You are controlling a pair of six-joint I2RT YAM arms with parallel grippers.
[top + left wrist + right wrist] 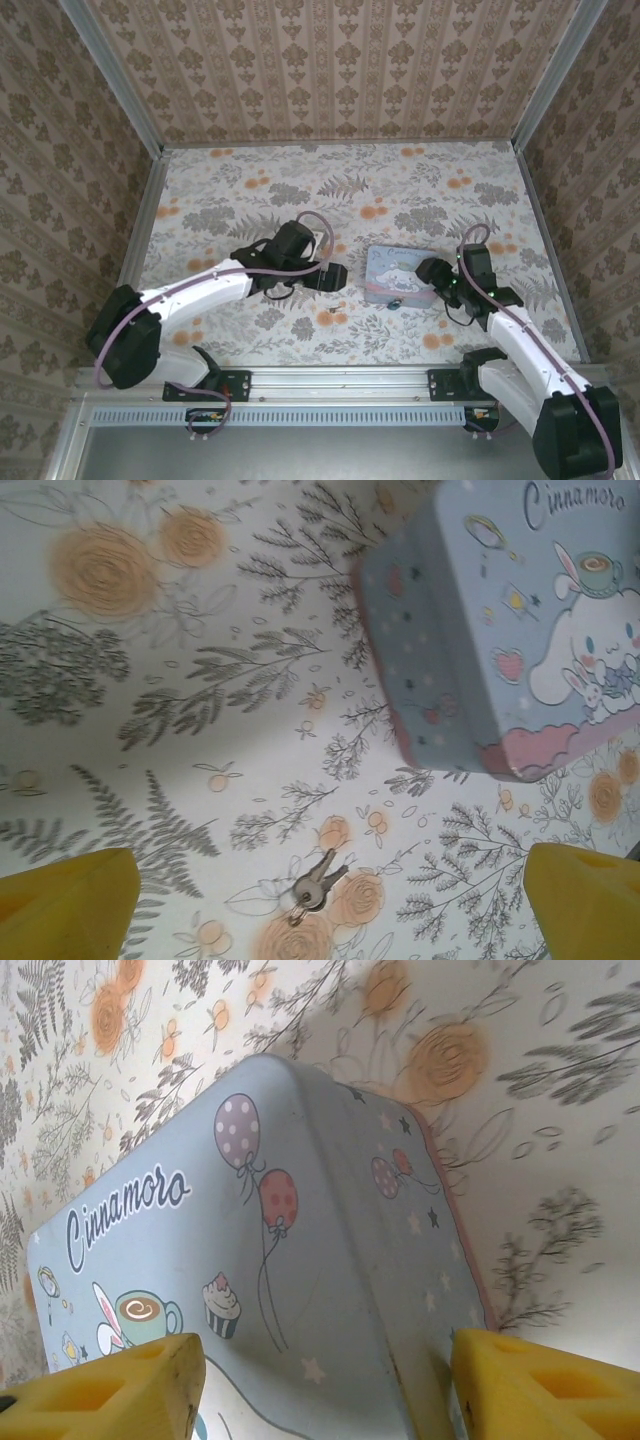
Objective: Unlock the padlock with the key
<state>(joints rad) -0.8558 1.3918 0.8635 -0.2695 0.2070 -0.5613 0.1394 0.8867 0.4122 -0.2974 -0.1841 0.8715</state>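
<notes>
Just beyond the round-cornered tin lies a small metal key.

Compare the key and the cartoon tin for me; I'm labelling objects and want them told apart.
Size: the key is tiny, while the tin is far larger. Look: the key is plain silvery metal, while the tin is pale blue with a cartoon print. Pose: the key lies flat and thin, apart from the tin, which stands up as a box. Shared: both rest on the floral table.
</notes>
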